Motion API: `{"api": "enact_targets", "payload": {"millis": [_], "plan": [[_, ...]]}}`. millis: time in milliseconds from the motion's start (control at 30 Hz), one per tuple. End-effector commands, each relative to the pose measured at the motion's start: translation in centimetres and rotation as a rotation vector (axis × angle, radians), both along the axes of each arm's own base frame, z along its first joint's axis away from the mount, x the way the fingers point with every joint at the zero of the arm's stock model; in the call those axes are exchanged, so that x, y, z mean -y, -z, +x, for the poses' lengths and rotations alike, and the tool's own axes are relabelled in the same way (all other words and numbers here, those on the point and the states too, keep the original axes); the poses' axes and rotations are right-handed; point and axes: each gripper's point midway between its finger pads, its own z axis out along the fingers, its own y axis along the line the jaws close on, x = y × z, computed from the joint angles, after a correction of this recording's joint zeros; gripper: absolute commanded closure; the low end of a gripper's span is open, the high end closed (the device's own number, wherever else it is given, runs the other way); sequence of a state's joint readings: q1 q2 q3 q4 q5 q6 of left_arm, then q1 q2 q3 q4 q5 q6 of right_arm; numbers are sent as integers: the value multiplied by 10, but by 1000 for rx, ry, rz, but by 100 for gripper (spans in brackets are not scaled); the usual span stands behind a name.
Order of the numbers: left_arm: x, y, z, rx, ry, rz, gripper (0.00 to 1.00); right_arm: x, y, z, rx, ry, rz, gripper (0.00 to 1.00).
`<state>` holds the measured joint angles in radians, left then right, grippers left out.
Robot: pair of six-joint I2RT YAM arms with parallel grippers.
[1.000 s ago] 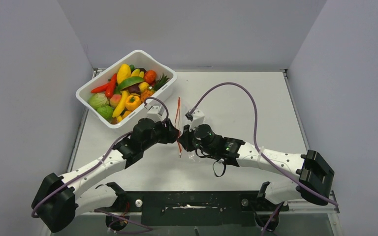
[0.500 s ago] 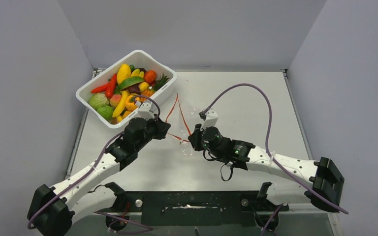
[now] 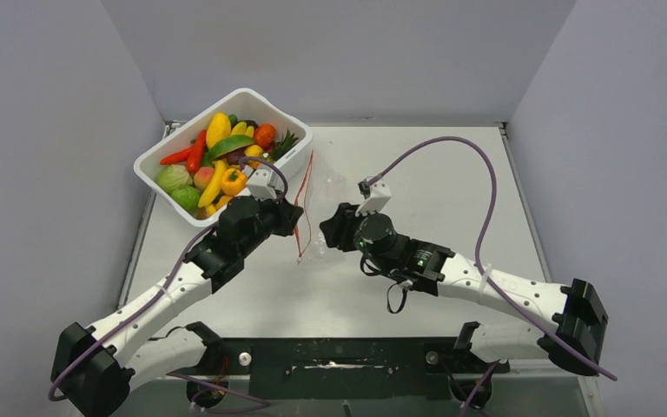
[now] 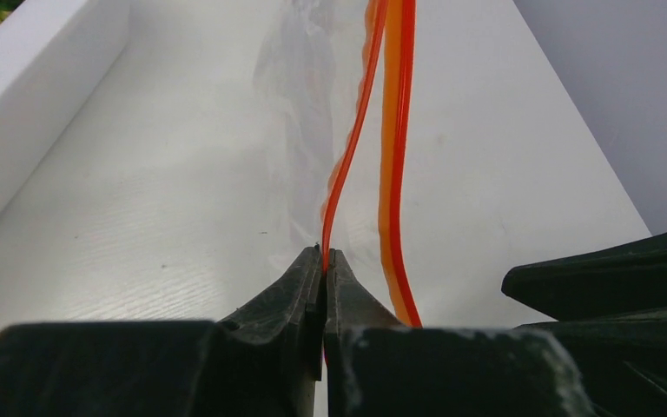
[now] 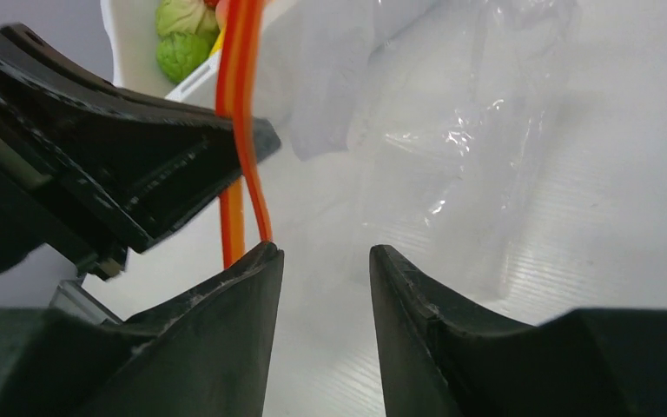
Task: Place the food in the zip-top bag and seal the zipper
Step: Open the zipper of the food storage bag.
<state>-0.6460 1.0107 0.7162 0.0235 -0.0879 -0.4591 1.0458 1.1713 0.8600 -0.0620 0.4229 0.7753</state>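
Note:
The zip-top bag (image 3: 323,201) is a clear pouch held up on edge at the table's middle. Its red zipper (image 3: 306,198) runs away from my left gripper (image 3: 295,219). In the left wrist view that gripper (image 4: 325,254) is shut on one red zipper lip (image 4: 347,156), and the other lip (image 4: 395,130) hangs loose beside it. My right gripper (image 3: 328,228) stands open just right of the bag's mouth. In its wrist view the jaws (image 5: 323,252) hold nothing, with the zipper (image 5: 241,95) by the left fingertip and the bag's film (image 5: 452,130) ahead. The food (image 3: 221,161) lies in the tub.
A white rectangular tub (image 3: 293,155) stands at the back left, close behind the left gripper; its wall (image 4: 35,95) shows in the left wrist view. Grey walls enclose the table on three sides. The two grippers are a short gap apart.
My left gripper shut on the zipper lip and moved toward the tub. The right gripper opened, let go of the bag and backed off slightly. The spread mouth has narrowed.

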Motion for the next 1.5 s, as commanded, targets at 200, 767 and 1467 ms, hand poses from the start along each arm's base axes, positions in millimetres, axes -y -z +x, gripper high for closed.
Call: {"api": "enact_targets", "payload": {"millis": [200, 767, 1467], "plan": [[11, -32, 3, 66, 37, -44, 100, -24, -68, 28, 84, 81, 196, 54], [16, -41, -1, 85, 62, -71, 100, -49, -60, 61, 45, 125, 142, 52], [13, -61, 0, 132, 44, -116, 100, -37, -24, 91, 27, 171, -60, 78]]}}
